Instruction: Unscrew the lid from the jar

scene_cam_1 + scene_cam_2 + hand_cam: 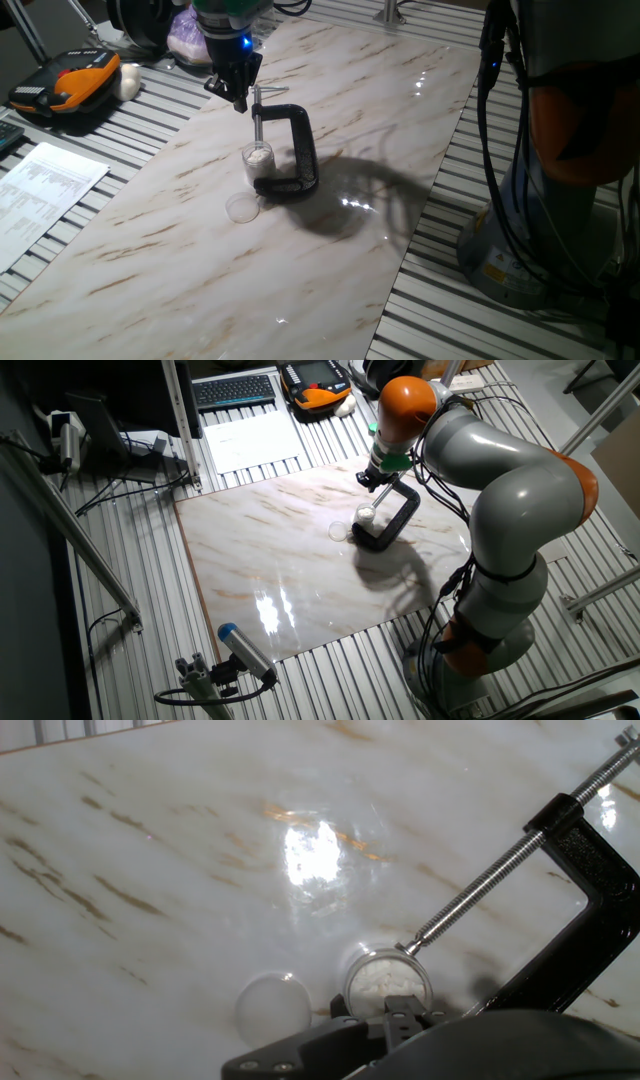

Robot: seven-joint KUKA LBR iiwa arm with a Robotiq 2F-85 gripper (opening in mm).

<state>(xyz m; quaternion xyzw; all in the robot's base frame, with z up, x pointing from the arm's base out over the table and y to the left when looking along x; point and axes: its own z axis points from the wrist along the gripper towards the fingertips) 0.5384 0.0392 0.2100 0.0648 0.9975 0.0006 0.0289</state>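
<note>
The jar (258,160) is a tiny clear cylinder with white contents, standing open-topped inside the black C-clamp (300,150). From the hand view, the clamp's screw tip meets the rim of the jar (388,982). The lid (242,207), a translucent disc, lies flat on the marble just beside the jar, also showing as the lid (273,1008) to its left. My gripper (240,100) hangs above the clamp's screw, apart from jar and lid, holding nothing. Its fingertips (402,1010) appear pressed together at the bottom of the hand view.
The marble slab (330,260) lies on a slatted metal table. An orange-black pendant (65,88), papers (45,195) and a keyboard (235,390) sit beyond the slab's far side. The arm's base (480,640) stands at the other side.
</note>
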